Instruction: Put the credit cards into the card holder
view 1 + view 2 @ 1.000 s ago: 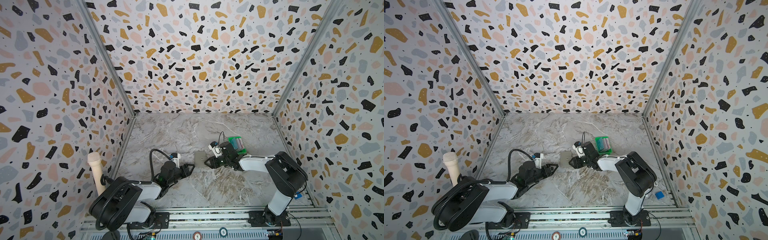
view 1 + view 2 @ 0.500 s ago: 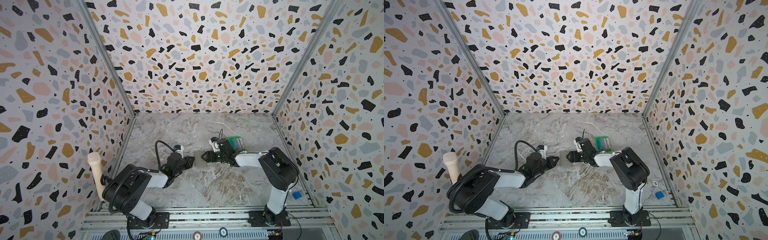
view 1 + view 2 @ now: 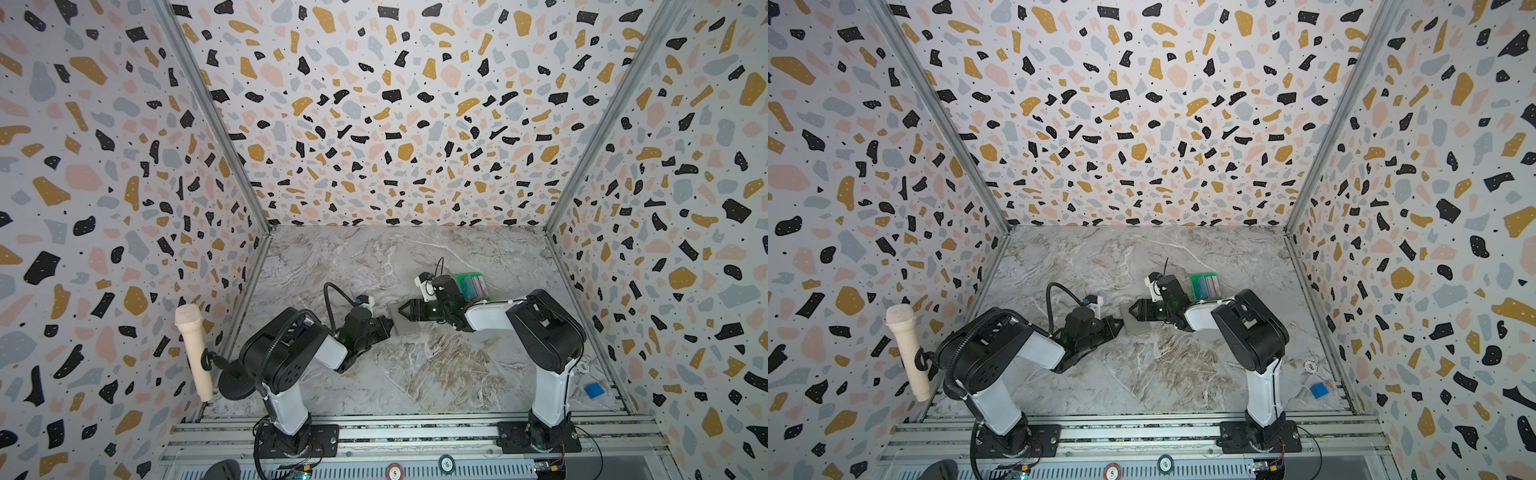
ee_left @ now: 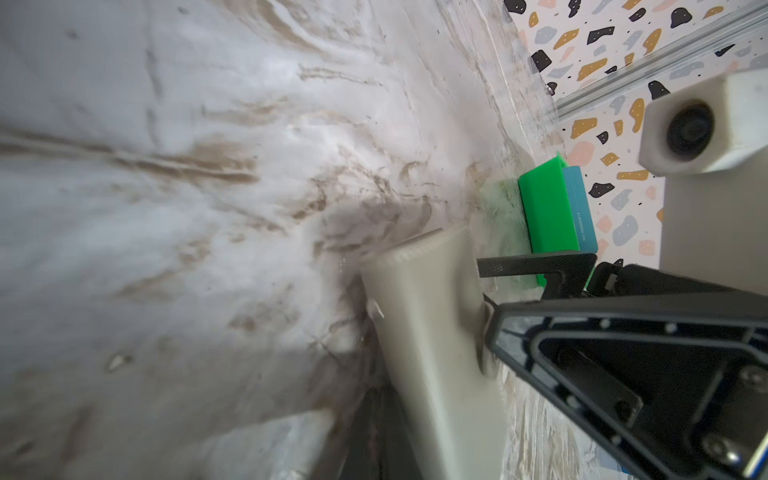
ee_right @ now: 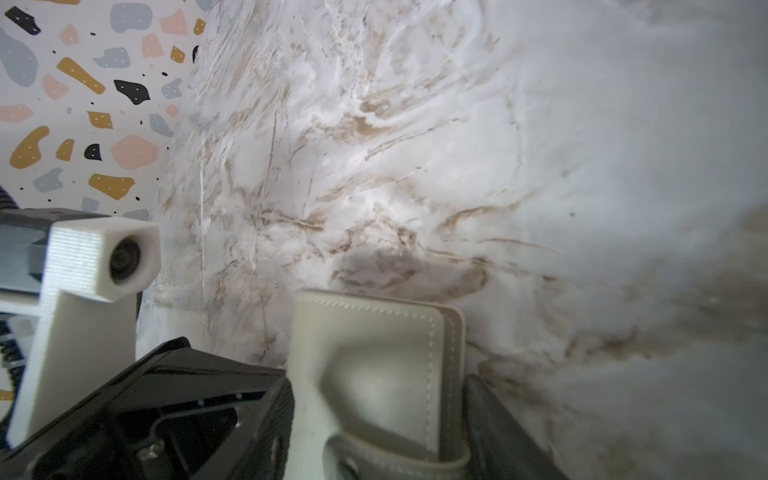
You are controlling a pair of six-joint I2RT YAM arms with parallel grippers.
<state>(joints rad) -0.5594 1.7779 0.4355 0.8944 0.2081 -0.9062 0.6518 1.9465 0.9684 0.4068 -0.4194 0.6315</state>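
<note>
Lying between right gripper (image 3: 402, 309) jaws, card holder (image 3: 406, 327) touches closed left gripper (image 3: 389, 323).

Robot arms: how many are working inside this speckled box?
2. The left arm stands front left, the right arm front right; both reach to the card holder mid-table.

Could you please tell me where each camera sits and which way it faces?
Top views: high at the front, looking down at the table; both arms show whole, left gripper and right gripper at the card holder.
Left wrist: on the left arm, low, facing the card holder, tray and right gripper; its own gripper hardly shows.
Right wrist: on the right arm, facing the card holder and left gripper; both own fingers show.
Shared: both wrist views show the card holder and the opposite gripper.
</note>
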